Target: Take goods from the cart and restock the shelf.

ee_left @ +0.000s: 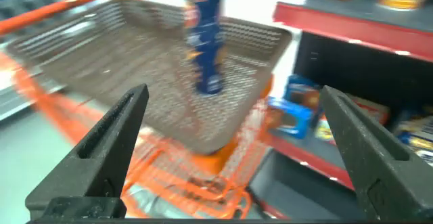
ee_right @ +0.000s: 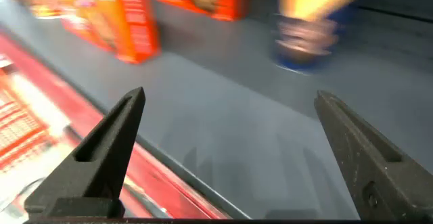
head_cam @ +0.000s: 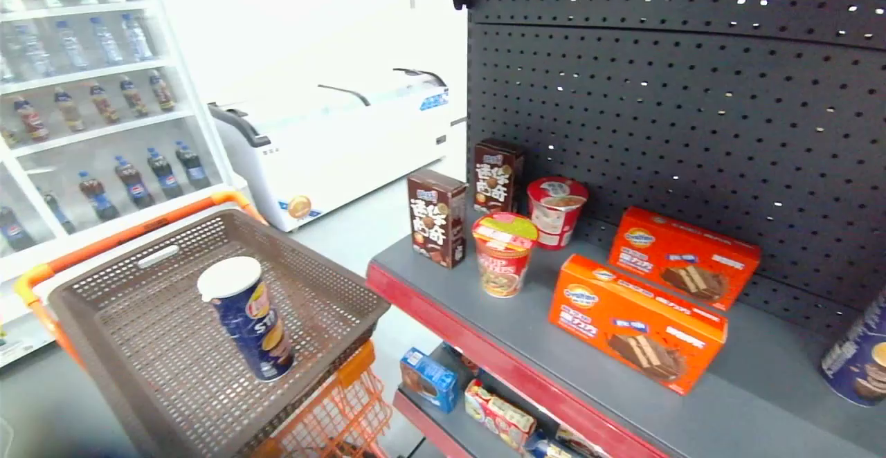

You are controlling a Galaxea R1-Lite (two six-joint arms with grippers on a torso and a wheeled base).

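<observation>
So, roughly midway I'd guess: one can of chips (head_cam: pixel 249 319) stands upright in the cart basket (head_cam: pixel 124 347), waiting to go over. The shelf (head_cam: pixel 761 389) already has noodle cups (head_cam: pixel 504 254), orange boxes (head_cam: pixel 637 323) and a blue can (head_cam: pixel 858 361) far right. Left gripper (ee_left: pixel 233 94) is spread wide, empty, facing the chips; right gripper (ee_right: pixel 229 95) gapes wide above bare shelf, holding nothing.

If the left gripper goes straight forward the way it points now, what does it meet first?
The open left gripper would probably meet the wall of the brown basket first, before the blue can standing in it; depth is unclear.
</observation>
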